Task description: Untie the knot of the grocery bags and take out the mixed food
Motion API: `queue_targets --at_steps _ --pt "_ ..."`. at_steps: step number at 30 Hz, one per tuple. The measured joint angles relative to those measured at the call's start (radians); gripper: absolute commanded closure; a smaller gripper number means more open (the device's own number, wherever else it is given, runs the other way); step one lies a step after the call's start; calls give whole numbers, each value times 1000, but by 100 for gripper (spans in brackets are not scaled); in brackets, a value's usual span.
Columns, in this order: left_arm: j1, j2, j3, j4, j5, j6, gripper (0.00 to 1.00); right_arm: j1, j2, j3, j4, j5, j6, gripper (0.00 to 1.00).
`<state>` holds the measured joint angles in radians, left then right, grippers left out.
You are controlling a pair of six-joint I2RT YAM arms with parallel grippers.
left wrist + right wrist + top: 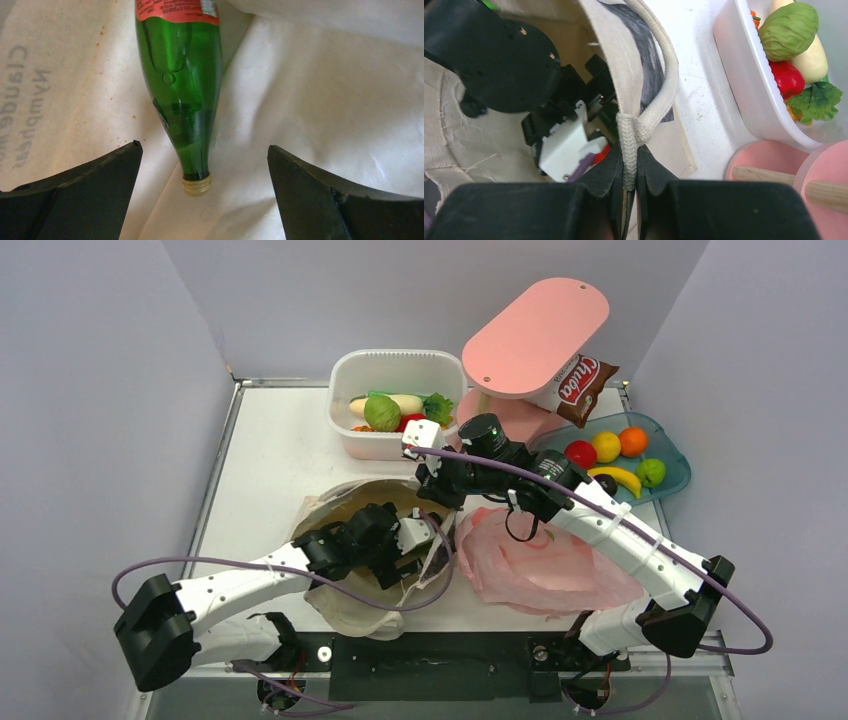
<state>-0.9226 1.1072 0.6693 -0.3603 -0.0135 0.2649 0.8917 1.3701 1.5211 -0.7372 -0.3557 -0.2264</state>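
A: Our left end effector [202,148] is spread wide, one finger on each side of the neck of the green bottle [182,85], touching nothing.

B: So we're inside the canvas tote [345,618]?

A: Yes. The bottle lies on the pale lining, gold cap [196,185] toward us and red label at the other end. We judge the wide spread is meant to straddle the neck before closing.

B: And our right end effector [629,167]?

A: It is pressed together on the tote's strap [659,100], pinching it just below the stitched join. We think it lifts the rim so the mouth gapes for the left arm.

B: Where is the other food?

A: The round green vegetable [381,412], white radish [405,400] and leafy green [437,407] sit in the white tub [345,435] at the far side of the counter [270,460]. The crisp packet [585,385] is tucked under the pink stand [535,335], far right. The pink bag [545,565] lies slack just right of the tote.

B: So only the bottle is left?

A: By our reckoning, yes. Glass is smooth and the neck tapers, so a grip near the cap might slip.
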Motion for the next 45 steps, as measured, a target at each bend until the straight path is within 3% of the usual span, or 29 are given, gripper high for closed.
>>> queue_targets --at_steps 7,14,16,18,19,22,23,24,32,40,45 --pt "-8 165 25 53 -111 -27 8 0 -3 -17 -1 5 -1 100" --pt "-8 204 6 63 -165 -17 17 -1 -3 -18 -6 10 -6 100" --pt "-6 223 0 57 -177 -13 24 -1 -3 -18 -9 10 -9 100" --pt "-3 240 -6 50 -186 -3 41 -1 -3 -19 -14 10 -13 100" --pt "1 248 -8 48 -189 4 57 -1 -3 -19 -14 10 -16 100" --pt "20 255 -9 31 -194 32 79 -1 -3 -20 -13 11 -24 100" --pt "25 257 -9 25 -197 32 95 -1 -3 -22 -13 12 -26 100" --pt "30 258 -9 21 -198 36 99 -1 -3 -24 -12 11 -28 100" --pt "48 136 -9 -83 -188 58 100 -1 -14 -33 -3 5 -51 100" --pt "68 -181 6 -250 -129 166 100 -44 -20 -33 18 -24 -51 100" --pt "73 -207 109 -356 -74 247 100 -86 -20 -33 32 -53 -42 100"
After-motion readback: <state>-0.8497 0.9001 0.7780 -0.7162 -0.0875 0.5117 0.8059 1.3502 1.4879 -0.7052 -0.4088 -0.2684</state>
